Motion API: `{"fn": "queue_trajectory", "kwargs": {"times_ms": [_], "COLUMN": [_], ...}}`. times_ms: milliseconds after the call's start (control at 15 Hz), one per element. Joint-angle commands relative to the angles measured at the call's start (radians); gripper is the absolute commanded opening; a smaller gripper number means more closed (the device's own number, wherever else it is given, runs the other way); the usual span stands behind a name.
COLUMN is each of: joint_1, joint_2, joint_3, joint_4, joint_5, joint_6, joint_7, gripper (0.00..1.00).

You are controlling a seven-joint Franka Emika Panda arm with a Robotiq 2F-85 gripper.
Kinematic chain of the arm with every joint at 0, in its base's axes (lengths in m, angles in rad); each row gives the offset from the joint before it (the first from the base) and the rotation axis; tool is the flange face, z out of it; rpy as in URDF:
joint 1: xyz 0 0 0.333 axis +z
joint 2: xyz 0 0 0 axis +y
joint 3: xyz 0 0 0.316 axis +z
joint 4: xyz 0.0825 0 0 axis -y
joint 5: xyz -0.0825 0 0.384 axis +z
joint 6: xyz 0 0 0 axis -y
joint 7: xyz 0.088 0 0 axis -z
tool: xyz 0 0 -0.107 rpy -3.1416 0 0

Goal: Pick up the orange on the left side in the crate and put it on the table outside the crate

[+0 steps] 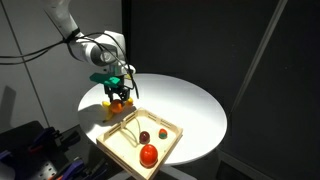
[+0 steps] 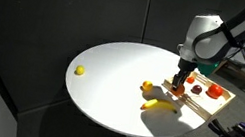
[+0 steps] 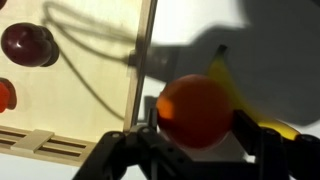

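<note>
We see the orange [image 3: 195, 108] as plain bright orange just outside the crate [image 3: 146, 50] of pale wood. A yellow banana [image 3: 224, 78] lies beside that crate on the white table [image 1: 190, 100], and a dark red fruit [image 3: 28, 45] sits inside it.

The arm reaches in from ten o'clock. Its claw [image 1: 118, 96] is clamped around the orange [image 1: 119, 99], low over the white tabletop [image 1: 185, 105], just outside the crate [image 1: 124, 140] at the crate's eleven o'clock. Inside the crate, a red fruit [image 1: 148, 154] lies toward six o'clock, a small dark fruit [image 1: 144, 136] near the middle, and a small reddish fruit [image 1: 162, 131] toward two o'clock.
</note>
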Motion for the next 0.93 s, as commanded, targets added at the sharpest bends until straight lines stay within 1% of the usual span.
{"fn": "queue_trajectory", "kwargs": {"times_ms": [0,400,867], "joint_1": [0.005,0.02,0.058], "joint_2": [-0.018,-0.023,0.006], "joint_3": [-0.006,-0.001,0.02], "joint_4": [0.007,0.045,0.095], "joint_5": [-0.005,-0.015,-0.015], "joint_6": [-0.012,-0.04,-0.092], "joint_7": [0.006,0.024,0.01], "gripper": [0.5,0.5,0.5]}}
